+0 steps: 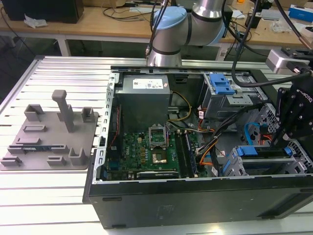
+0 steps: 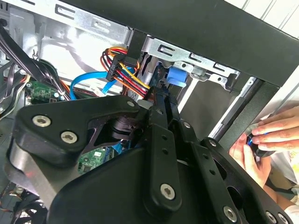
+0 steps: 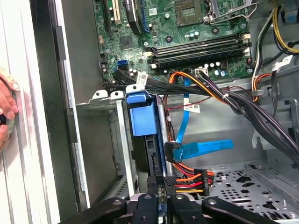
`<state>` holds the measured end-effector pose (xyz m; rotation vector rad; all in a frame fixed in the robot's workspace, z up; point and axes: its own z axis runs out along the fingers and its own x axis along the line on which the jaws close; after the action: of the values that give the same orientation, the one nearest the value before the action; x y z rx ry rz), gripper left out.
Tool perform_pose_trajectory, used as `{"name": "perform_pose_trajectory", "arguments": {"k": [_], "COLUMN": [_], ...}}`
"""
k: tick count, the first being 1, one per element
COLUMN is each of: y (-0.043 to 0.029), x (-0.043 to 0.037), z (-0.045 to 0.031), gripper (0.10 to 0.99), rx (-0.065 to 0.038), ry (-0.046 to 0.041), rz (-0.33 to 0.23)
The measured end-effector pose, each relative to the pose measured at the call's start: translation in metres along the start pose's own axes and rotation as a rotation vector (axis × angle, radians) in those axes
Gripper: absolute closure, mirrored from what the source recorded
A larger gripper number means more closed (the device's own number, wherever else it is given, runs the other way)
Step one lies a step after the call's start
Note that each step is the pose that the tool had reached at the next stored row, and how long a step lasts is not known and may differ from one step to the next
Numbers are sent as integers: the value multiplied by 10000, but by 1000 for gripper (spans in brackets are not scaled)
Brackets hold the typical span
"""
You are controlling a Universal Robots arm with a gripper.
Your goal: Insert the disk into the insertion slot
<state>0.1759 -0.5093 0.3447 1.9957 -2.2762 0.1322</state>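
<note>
One gripper (image 1: 282, 141), at the lower right of the exterior view, has its two fingers closed narrowly on the edge of the one disk (image 3: 141, 116), which stands on edge between the walls of the one insertion slot (image 3: 120, 140) in the first wrist view, with one person's hand (image 3: 5, 112) outside the case.

The disk (image 3: 142, 119) shows a bright blue frame. The circuit board (image 3: 187, 28) is green, the metal panel (image 3: 243, 182) grey with punched holes, the cable bundle (image 3: 189, 178) orange, red and yellow.

Power wires (image 3: 189, 178) and a blue cable (image 3: 203, 149) crowd the insertion slot (image 3: 120, 140) beside a bare perforated floor (image 3: 245, 183)
</note>
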Motion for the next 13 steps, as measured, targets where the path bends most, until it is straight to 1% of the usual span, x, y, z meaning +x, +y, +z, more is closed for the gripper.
{"name": "perform_pose_trajectory", "arguments": {"k": [13], "y": [4], "x": [-6], "z": [45], "gripper": [918], "rx": [3], "ry": [1], "rz": [-19]}}
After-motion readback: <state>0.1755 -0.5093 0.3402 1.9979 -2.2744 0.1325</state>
